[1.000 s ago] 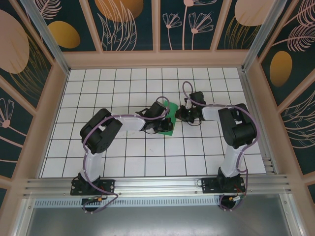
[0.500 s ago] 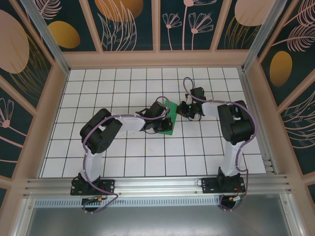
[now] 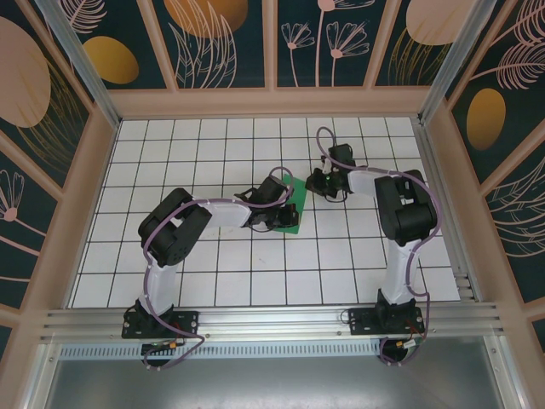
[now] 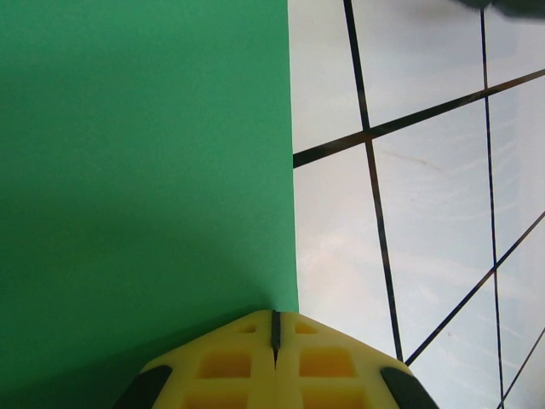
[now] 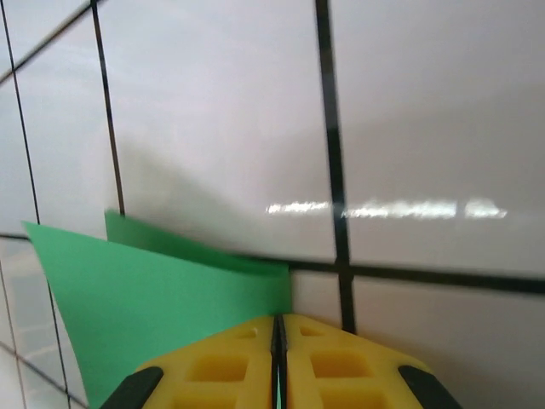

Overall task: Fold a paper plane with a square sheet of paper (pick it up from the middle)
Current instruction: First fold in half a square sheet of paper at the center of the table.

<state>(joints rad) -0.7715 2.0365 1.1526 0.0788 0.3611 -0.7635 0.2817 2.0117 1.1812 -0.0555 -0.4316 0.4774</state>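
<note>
The square sheet of paper lies folded on the white grid table near the middle. My left gripper rests on its left part, shut; in the left wrist view the yellow fingertips meet at the paper's straight right edge, with the paper between them. My right gripper is at the paper's far right corner. In the right wrist view it is nearly shut at that corner of the paper, and a second green layer curves up behind.
Wooden walls with dark floral panels ring the grid table. An aluminium rail with both arm bases runs along the near edge. Bare tiles lie in front of the paper and to both sides.
My right gripper has moved away from me and slightly left along the paper's right side, up to its far corner. The left arm and the paper's body have stayed still.
</note>
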